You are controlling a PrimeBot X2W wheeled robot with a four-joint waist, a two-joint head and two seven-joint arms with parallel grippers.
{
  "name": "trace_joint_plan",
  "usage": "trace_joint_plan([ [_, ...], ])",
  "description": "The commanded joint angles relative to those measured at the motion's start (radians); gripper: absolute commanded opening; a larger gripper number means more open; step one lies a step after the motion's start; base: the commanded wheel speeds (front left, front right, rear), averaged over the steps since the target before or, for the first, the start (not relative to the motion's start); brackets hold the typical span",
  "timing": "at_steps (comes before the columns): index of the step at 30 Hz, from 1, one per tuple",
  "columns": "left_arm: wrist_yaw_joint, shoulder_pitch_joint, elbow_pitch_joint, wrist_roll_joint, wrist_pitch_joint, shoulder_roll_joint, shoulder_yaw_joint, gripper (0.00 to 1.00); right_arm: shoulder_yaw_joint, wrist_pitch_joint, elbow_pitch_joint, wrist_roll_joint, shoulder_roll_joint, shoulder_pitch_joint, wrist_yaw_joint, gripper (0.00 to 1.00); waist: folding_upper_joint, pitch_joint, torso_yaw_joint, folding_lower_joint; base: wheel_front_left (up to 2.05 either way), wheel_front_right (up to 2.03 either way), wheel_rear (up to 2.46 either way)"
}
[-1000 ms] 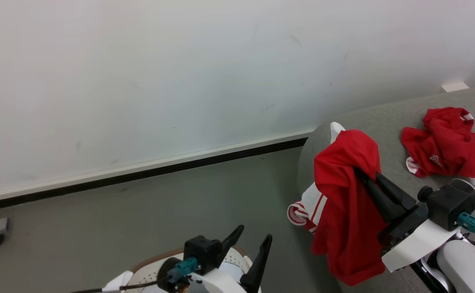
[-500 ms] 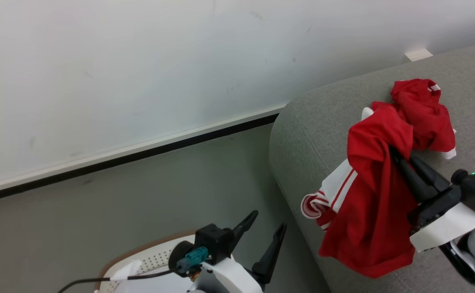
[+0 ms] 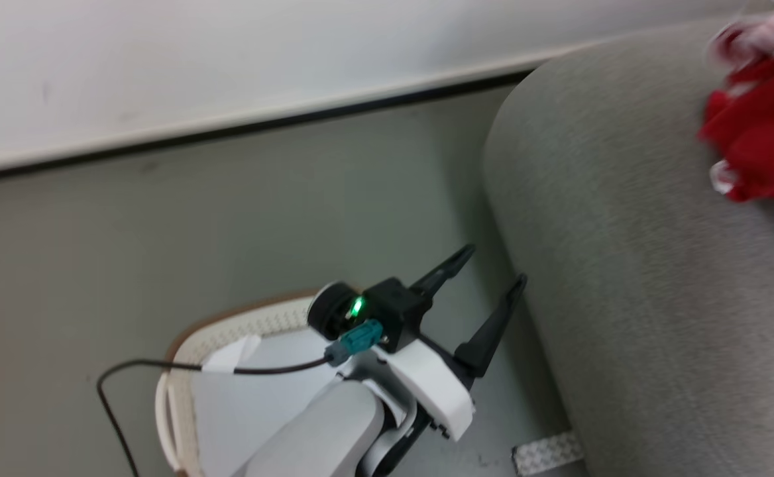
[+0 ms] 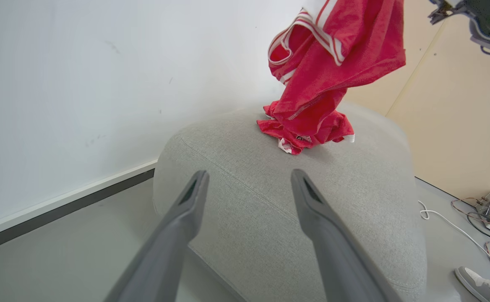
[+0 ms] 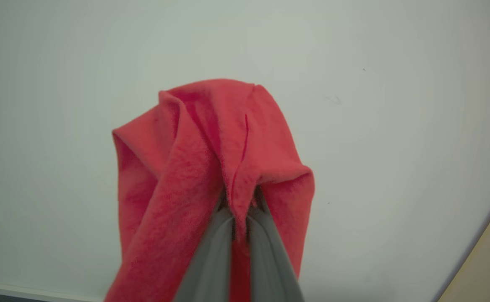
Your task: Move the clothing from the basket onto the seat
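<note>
Inside basket (image 3: 252, 324), pale liner sheet (image 3: 254, 401)

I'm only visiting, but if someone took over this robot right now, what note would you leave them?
Left claw: open, empty, near the basket.
Right claw: shut on a red garment, hanging above the seat.
Done: another red piece lies on the seat.
Left: release the held garment there, then check the basket; the arm hides part of it, and a pale sheet shows inside.
</note>
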Motion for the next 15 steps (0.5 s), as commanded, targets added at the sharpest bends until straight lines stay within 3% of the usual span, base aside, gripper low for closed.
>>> trace_joint_plan([
  [1,-0.003,-0.042,-0.008,0.023,-0.001,-0.001,0.000,1.00,-0.047,0.014,0.039,0.004,-0.029,-0.071,-0.002,0.00,-0.0001,0.144,0.088,-0.0002,0.00,0.00,0.00],
  [5,-0.006,-0.098,-0.015,0.030,-0.012,-0.006,0.001,1.00,-0.159,0.022,0.159,-0.035,-0.089,-0.191,-0.002,0.00,-0.0001,0.235,0.118,-0.0002,0.00,0.00,0.00],
  [8,-0.009,-0.115,-0.006,0.033,-0.021,-0.008,-0.002,1.00,-0.236,0.016,0.282,-0.099,-0.099,-0.231,-0.002,0.00,-0.0001,0.271,0.134,-0.0002,0.00,0.00,0.00],
  [15,-0.013,-0.106,0.031,0.016,-0.047,-0.012,-0.010,1.00,-0.388,-0.005,0.559,-0.232,0.000,-0.136,-0.002,0.00,-0.0001,0.265,0.139,-0.0002,0.00,0.00,0.00],
])
